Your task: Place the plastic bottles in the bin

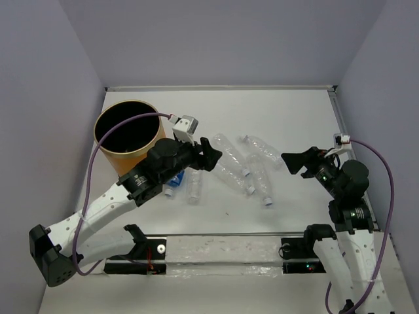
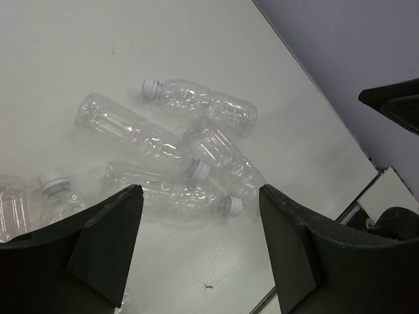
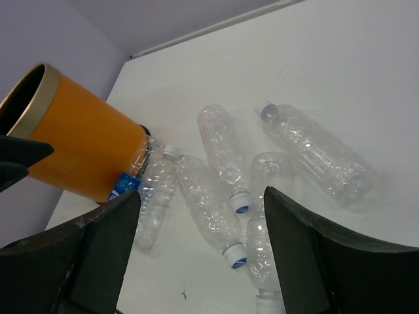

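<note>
In the top view, the round orange-yellow cylinder bin [image 1: 134, 154] with a black inside is seen upright at ten o'clock on the white table [image 1: 288, 111]. Six clear ribbed plastic bottles [image 1: 234, 175] with white caps are laid flat on the table. Four are bunched about the centre, touching or overlapping one another. A fifth bottle [image 1: 194, 185] is found at eight o'clock of that bunch, and the blue-labelled bottle [image 1: 174, 180] lies just beside it, at five o'clock of the bin. In the right wrist view this blue-labelled bottle [image 3: 124, 184] is seen close against the bin's wall [image 3: 85, 144]; whether they touch cannot be told.

The left gripper [image 1: 213, 156] is held above the table between the bin and the bunch, its jaws spread wide with nothing between them. In the left wrist view the bunched bottles [image 2: 134, 131] are framed by the released left gripper [image 2: 200, 196]. The right gripper [image 1: 292, 163] is held at three o'clock of the bunch, pointed toward nine o'clock, its jaws parted and empty, clear of every bottle.
</note>
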